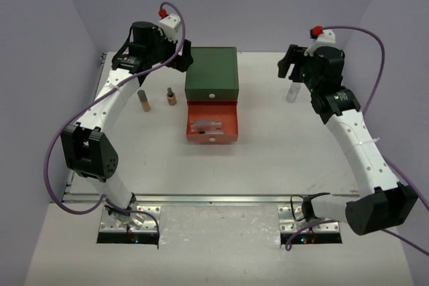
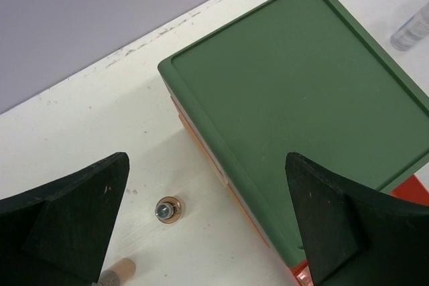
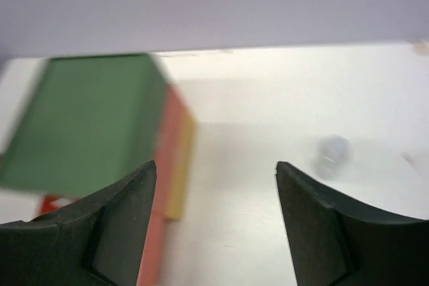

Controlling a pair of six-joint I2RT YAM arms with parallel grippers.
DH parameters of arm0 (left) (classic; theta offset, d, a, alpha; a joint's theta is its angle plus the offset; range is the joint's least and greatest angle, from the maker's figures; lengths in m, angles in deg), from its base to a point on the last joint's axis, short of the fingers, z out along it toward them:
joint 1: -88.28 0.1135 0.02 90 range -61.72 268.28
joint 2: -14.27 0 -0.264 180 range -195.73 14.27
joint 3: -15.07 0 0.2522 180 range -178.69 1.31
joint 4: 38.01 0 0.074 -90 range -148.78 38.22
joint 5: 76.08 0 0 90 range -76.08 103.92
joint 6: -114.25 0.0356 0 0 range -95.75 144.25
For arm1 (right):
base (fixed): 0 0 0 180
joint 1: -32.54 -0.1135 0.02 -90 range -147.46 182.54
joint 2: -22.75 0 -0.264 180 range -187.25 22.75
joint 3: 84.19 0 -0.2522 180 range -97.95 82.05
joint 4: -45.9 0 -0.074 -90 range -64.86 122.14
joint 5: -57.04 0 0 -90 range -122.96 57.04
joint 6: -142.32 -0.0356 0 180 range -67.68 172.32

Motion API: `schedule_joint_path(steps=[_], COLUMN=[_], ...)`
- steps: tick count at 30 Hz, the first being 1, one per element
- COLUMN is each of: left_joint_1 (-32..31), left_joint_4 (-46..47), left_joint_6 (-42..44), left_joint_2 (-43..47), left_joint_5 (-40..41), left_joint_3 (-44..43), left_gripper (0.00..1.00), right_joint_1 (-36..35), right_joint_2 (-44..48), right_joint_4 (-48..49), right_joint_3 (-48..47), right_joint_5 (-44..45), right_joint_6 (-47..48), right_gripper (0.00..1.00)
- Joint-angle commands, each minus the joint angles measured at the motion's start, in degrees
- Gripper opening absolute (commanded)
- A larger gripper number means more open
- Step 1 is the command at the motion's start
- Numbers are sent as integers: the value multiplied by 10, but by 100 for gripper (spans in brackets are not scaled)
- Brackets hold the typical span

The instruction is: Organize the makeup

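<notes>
Two peach tubes stand upright left of the drawer box, one point(image 1: 143, 100) with a grey cap and one point(image 1: 171, 96) with a dark cap. From above, the left wrist view shows the dark-capped tube point(image 2: 167, 209) and the tip of the other tube point(image 2: 117, 271). A small clear bottle point(image 1: 293, 92) stands at the right, blurred in the right wrist view point(image 3: 332, 157). A clear item point(image 1: 206, 124) lies in the pulled-out orange drawer point(image 1: 212, 137). My left gripper point(image 1: 182, 58) point(image 2: 208, 232) hangs open over the box's left edge. My right gripper point(image 1: 289, 65) point(image 3: 214, 219) is open and empty above the bottle.
The green-topped drawer box point(image 1: 212, 72) point(image 2: 301, 92) point(image 3: 87, 118) stands at the back centre of the white table point(image 1: 281, 152), its orange drawer open toward me. Purple walls close in behind and on both sides. Cables loop off both wrists.
</notes>
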Motion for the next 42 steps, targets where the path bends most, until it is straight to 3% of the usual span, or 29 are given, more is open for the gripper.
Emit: schedule_joint_path(steps=[1,6,17,26,34,42], left_joint_1=[-7,-7,-6,-6,-7,-7], left_joint_4=[-1,-20,-53,-60,-63,-64], left_joint_6=[-18,-6,37,59,44,47], left_joint_2=[-6,-14,-17,-33,-57,-62], left_joint_5=[-4,-3,12,31,20,21], left_joint_3=[-33,-35,-32,-38,-61,-61], left_gripper=[100,100,100,100,100,100], right_joint_1=[73,137,153,152,152,151], right_joint_2=[-40,-175,-444,-533,-530,-464], right_joint_4=[-54,-106,-145,-164,-169,-143], right_joint_3=[32,-65,-263,-307,-278,-229], right_joint_5=[109,131,172,106,117,128], right_joint_6=[-65,-90,-84,-57,-60,-36], right_gripper=[75,85,85,82,62,15])
